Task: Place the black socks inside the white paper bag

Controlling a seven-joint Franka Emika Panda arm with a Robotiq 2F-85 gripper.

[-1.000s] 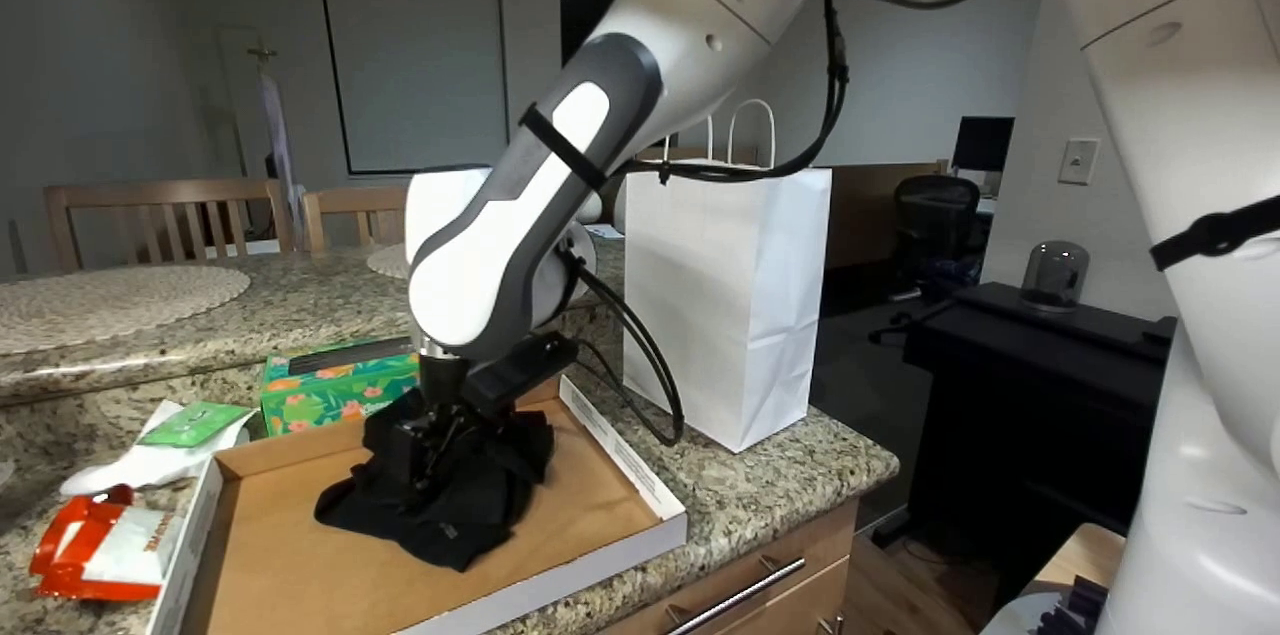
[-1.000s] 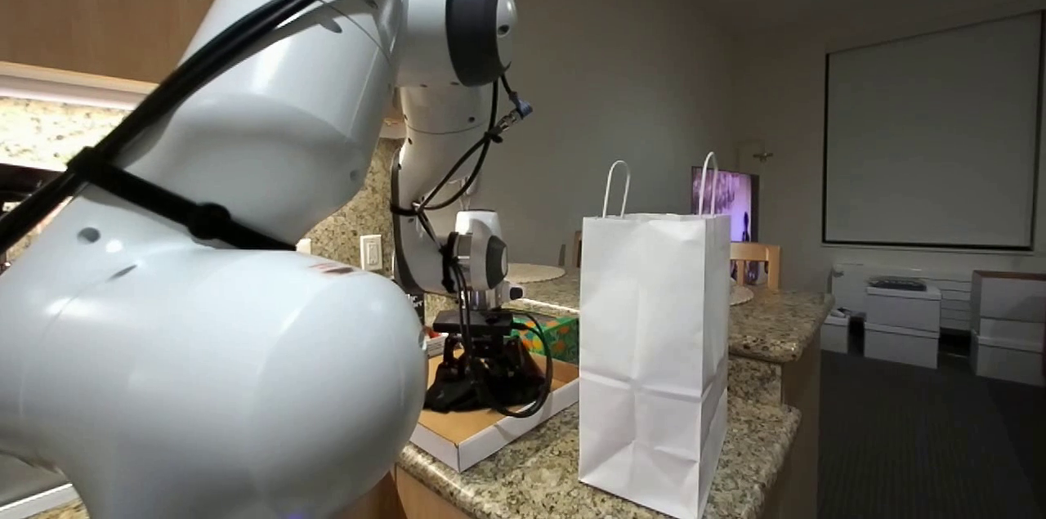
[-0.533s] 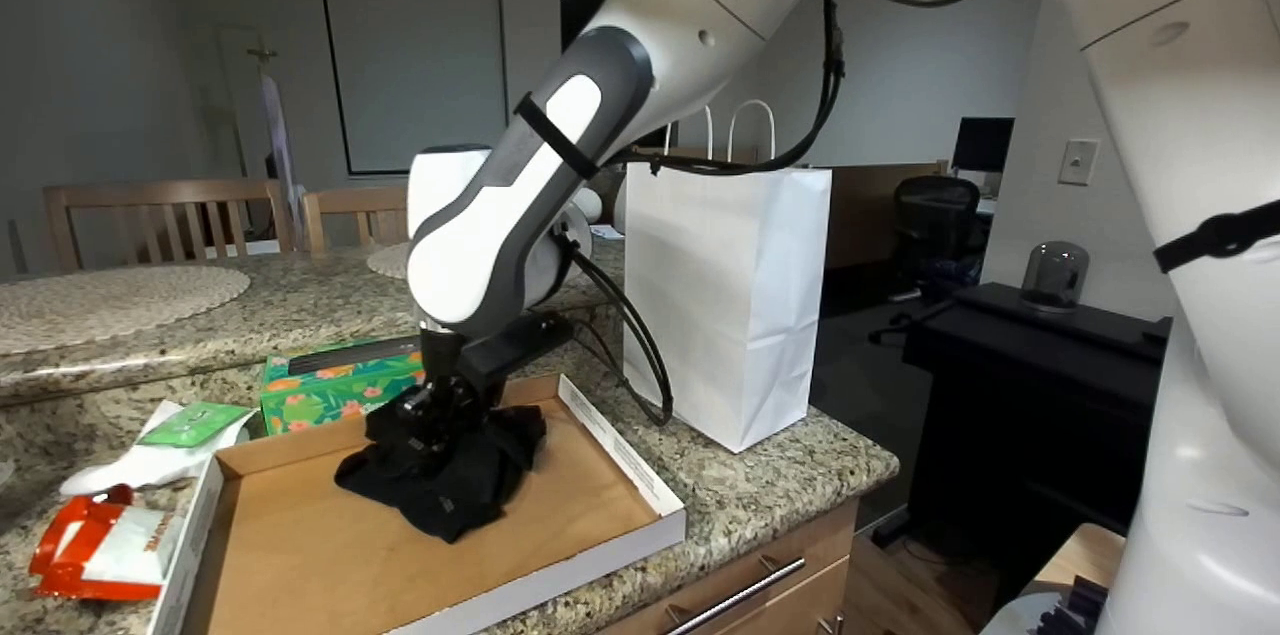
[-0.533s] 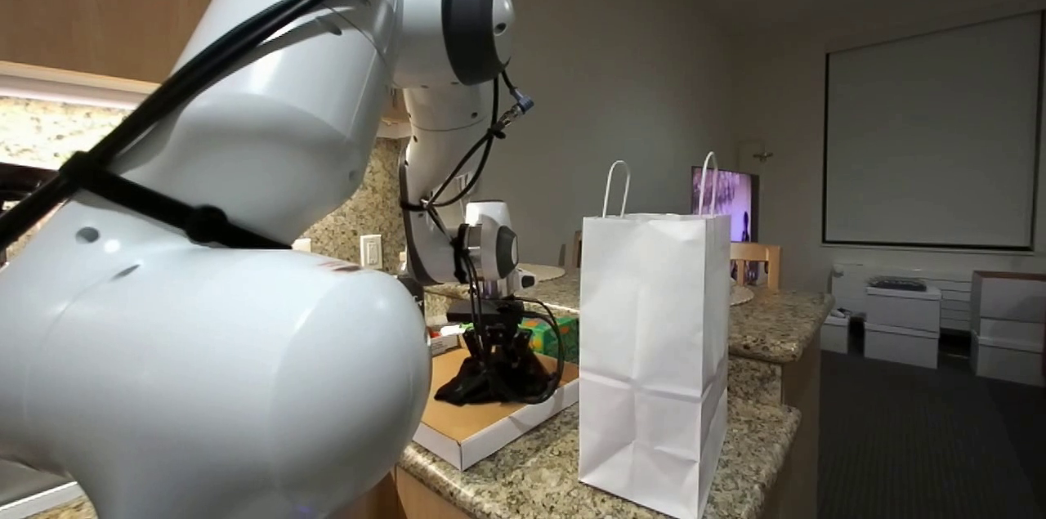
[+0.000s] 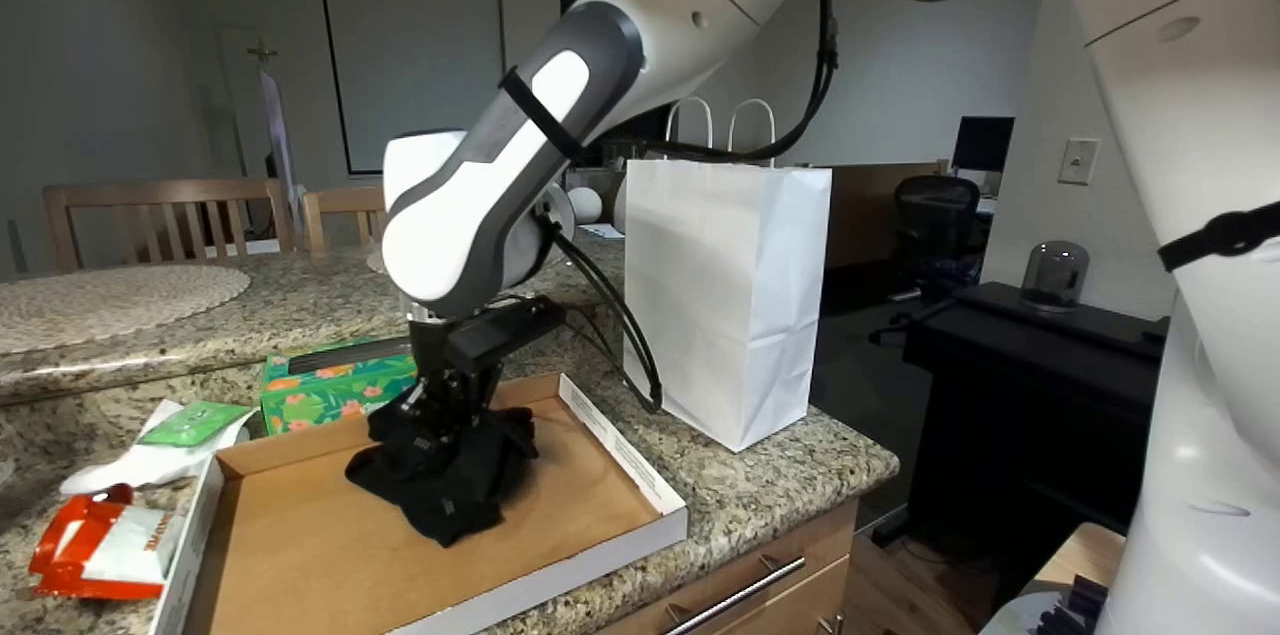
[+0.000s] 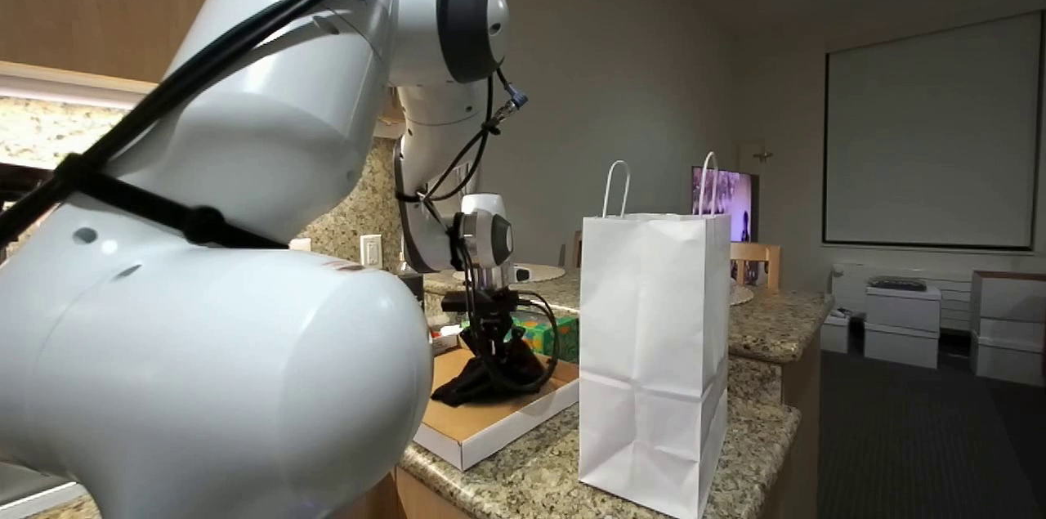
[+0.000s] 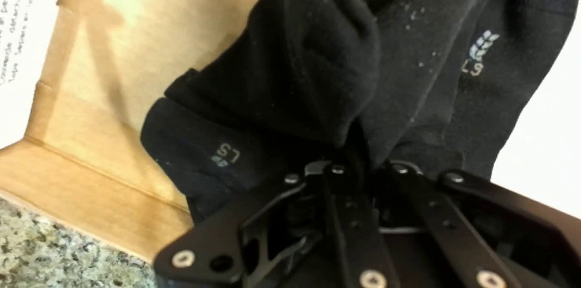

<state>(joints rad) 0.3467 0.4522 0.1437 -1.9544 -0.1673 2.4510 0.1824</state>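
The black socks (image 7: 313,61) lie bunched in a shallow cardboard tray (image 5: 310,545), their fabric drawn up into folds under my gripper (image 7: 363,163). In the wrist view the jaws have come close together with sock cloth pinched between them; the fingertips themselves are buried in the dark fabric. An exterior view shows the gathered socks (image 5: 450,495) hanging from the gripper like a tent, the lower parts seeming to rest on the tray floor. The white paper bag (image 6: 645,355) stands upright on the counter beside the tray, handles up; its inside is hidden in every view.
A green floral box (image 5: 330,395) is behind the tray. To its left lie a green packet (image 5: 195,423) on white material and a red-and-white packet (image 5: 110,550). The granite counter (image 5: 830,460) ends just past the bag. A raised ledge (image 5: 300,315) runs behind.
The jaws have closed from wide apart onto the socks. The arm has risen a little, and the socks have been gathered upward with it. The bag has stayed put.
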